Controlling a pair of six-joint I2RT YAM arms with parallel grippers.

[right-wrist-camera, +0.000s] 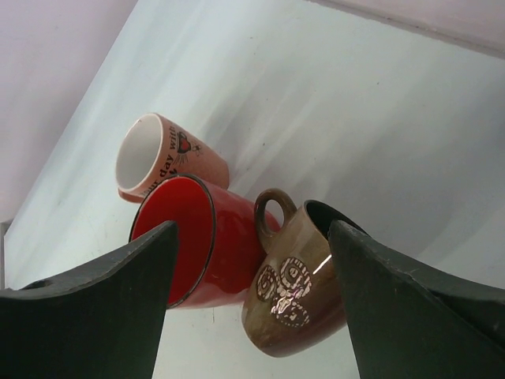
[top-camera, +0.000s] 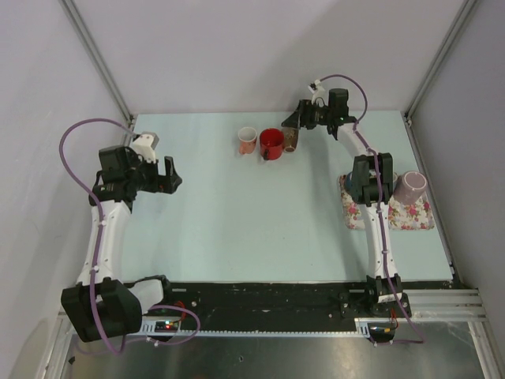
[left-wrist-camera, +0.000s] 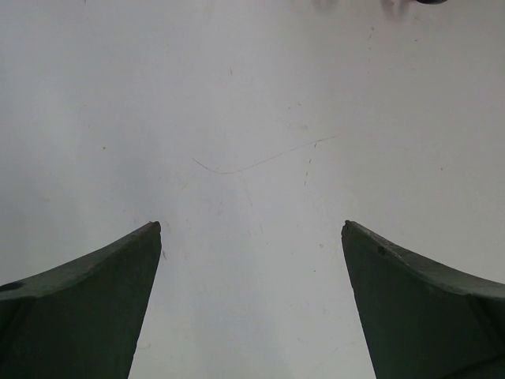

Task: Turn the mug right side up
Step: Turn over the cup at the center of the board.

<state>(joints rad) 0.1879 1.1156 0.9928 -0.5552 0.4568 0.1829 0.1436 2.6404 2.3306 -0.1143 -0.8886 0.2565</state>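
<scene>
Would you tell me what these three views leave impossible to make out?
Pink mug lettering, right wrist view: partly hidden by the red mug.
Brown mug, right wrist view: one side covered by a finger of the right gripper.
Mauve mug on the floral cloth, top view: too small to tell which way up.
Left wrist view: dark shapes cut off by the top edge.

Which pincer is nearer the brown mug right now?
Right. The right pincer is open at the brown mug, which shows close up in its wrist view. The left pincer hangs far off, over the left side of the table.
</scene>
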